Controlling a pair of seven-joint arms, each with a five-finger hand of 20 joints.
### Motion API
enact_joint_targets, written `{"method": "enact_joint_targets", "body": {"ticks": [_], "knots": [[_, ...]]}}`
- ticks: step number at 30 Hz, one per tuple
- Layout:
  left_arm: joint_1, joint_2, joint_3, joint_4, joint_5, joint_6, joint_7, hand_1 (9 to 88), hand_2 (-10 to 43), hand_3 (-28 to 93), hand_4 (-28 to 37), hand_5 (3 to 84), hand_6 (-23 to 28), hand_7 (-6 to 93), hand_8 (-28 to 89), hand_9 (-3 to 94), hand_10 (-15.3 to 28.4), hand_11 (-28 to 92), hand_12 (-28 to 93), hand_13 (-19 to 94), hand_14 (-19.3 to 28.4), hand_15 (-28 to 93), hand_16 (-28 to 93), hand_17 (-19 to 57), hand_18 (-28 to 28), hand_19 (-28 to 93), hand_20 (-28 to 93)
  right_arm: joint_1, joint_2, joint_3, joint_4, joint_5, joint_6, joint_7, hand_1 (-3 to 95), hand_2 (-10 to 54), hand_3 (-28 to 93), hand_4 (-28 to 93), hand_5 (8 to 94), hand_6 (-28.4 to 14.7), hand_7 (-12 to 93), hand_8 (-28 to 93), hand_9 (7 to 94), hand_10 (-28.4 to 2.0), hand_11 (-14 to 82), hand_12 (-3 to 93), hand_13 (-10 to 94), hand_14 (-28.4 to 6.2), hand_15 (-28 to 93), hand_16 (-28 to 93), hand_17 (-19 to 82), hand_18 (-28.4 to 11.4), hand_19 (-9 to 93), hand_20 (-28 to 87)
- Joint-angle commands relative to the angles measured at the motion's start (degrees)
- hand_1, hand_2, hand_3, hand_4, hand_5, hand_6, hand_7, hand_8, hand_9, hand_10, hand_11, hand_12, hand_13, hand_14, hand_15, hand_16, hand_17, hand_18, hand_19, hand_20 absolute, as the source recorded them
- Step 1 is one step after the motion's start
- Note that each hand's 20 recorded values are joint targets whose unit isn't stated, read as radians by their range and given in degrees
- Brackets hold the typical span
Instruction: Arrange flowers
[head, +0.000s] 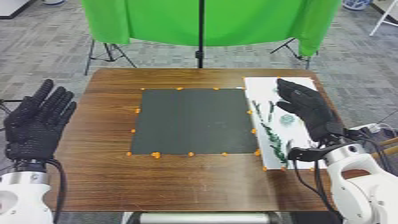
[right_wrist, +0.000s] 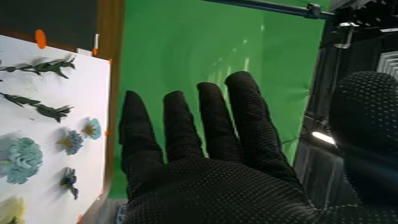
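1. Left hand (head: 35, 127): over the table's (head: 178, 187) left edge, fingers straight, nothing held. Farther from the flowers than the right one, so likely not the picker.
2. Leafy green stem (head: 274, 141): on the white sheet (head: 258, 85), right side of table. Long axis runs near-to-far, near end slanting right. Lies left of the right hand and closer to the robot.
3. Blue-green bloom (head: 286, 120): same sheet, right of the stem's far part, just left of the right hand. Yellow flower (right_wrist: 12, 210) is on the sheet too.
4. Right hand (head: 305, 105): over the sheet's right part, released, fingers straight and spread, thumb apart, empty. Fingers point away from robot and a bit left.
5. Dark sprig (head: 271, 107): left of that hand, also roughly near-to-far.
6. My read: arranging hasn't started. Next move is right hand, leftward and down; for the stem, also back toward robot. Pinch should close across the long axis. Risk: brushing the bloom en route.
7. Green cloth (head: 151, 20): beyond the far edge.
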Motion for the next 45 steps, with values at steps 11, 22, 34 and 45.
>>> {"method": "enact_joint_targets", "body": {"ticks": [11,22,34,45], "knots": [[1.41,-1.16,0.32,-0.56,-1.55,0.26,0.84,28.5,7.8,78,-28.3,41.4,5.5,5.4,-8,35.6,12.0,8,7,29,9.1,8,-4,-3.2,11.2,23,10,-2.48,2.48,0.64,-5.25,-14.67,5.59,7.62,19.1,1.7,82,-26,36.9,-5.5,7,-9,32.3,-14.7,2.0,10.0,27,-14.4,8,12,11,-15.1,25,17],[2.3,-1.23,-0.04,-1.14,-2.59,1.21,1.68,28.5,7.9,78,-28.3,41.8,5.4,5.7,-8,36.1,12.1,9,7,29,9.1,8,-4,-3.1,11.1,24,10,-6.65,9.88,-7.09,-6.71,-55.29,9.71,23.48,28.3,-9.5,74,-28,65.4,-4.8,18,-12,68.2,-17.1,28.7,22.4,61,-13.8,58,24,26,-22.5,81,37],[1.33,-0.76,0.76,-0.76,-2.88,1.51,1.04,28.5,8.2,78,-28.3,42.6,5.8,6.4,-8,37.0,12.1,10,7,30,9.2,9,-4,-3.1,11.1,24,10,-8.27,15.06,-14.68,-2.63,-66.77,8.05,25.28,30.6,-9.5,62,-28,67.2,-4.6,28,-11,67.0,-17.8,39.8,28.8,60,-15.3,69,28,29,-23.6,86,43],[1.18,-0.45,1.16,-0.72,-3.06,1.68,0.66,28.3,8.4,78,-28.3,42.8,5.9,6.4,-8,37.2,12.2,10,7,30,9.3,9,-4,-3.1,11.2,24,10,-6.84,15.77,-21.96,3.94,-72.86,9.48,23.33,34.7,-9.5,54,-28,68.4,-6.0,18,-11,68.6,-18.6,32.3,24.7,61,-15.8,66,27,30,-24.7,87,42]]}}
